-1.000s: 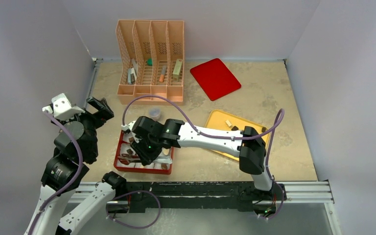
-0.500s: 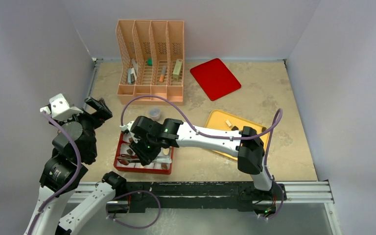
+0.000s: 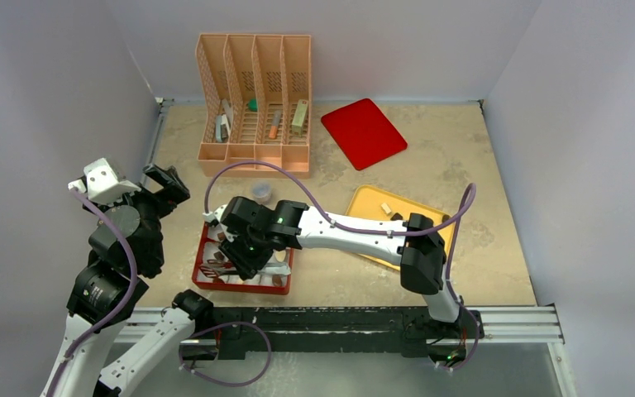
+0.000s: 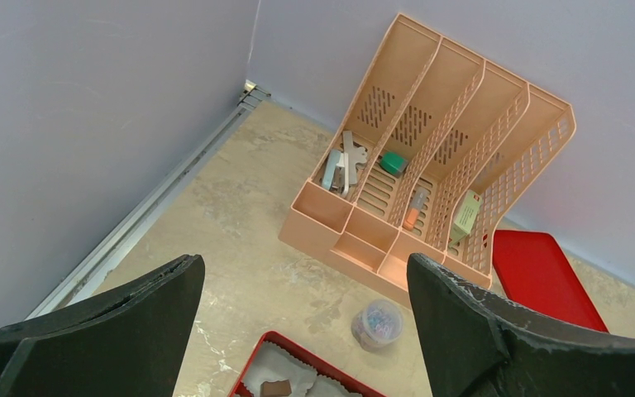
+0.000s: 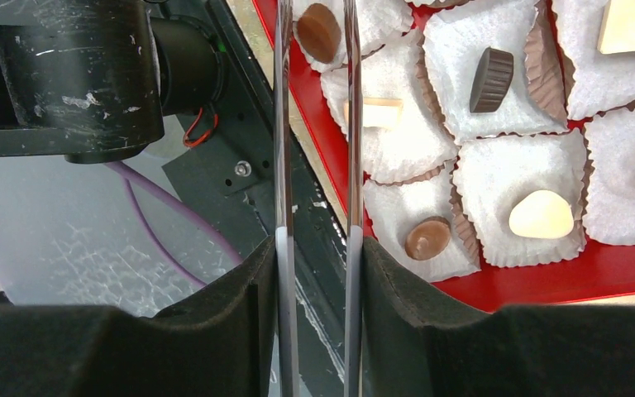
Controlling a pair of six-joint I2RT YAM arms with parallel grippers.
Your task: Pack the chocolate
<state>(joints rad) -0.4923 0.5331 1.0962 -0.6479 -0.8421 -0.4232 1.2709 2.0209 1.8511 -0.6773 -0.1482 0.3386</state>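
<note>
A red box (image 3: 283, 285) lined with white paper cups sits at the near left. In the right wrist view several chocolates lie in its cups: a caramel round (image 5: 318, 31), a dark brown cup (image 5: 491, 78), a cream bar (image 5: 378, 112), a cream oval (image 5: 541, 213) and a caramel drop (image 5: 427, 238). My right gripper (image 3: 244, 248) hovers over the box, shut on thin metal tweezers (image 5: 281, 124) whose blades run up past the box's near edge (image 5: 318, 248). My left gripper (image 3: 165, 186) is raised left of the box, open and empty (image 4: 304, 269). A brown square (image 4: 275, 387) lies in the box's far corner.
A yellow tray (image 3: 368, 203) with a few loose pieces (image 3: 386, 208) lies to the right under my right arm. A small clear jar (image 3: 260, 192) stands just behind the box. A peach file organizer (image 3: 255, 107) and a red lid (image 3: 364, 132) are at the back.
My right gripper with the tweezers has stayed in place over the box. My left arm has barely moved.
</note>
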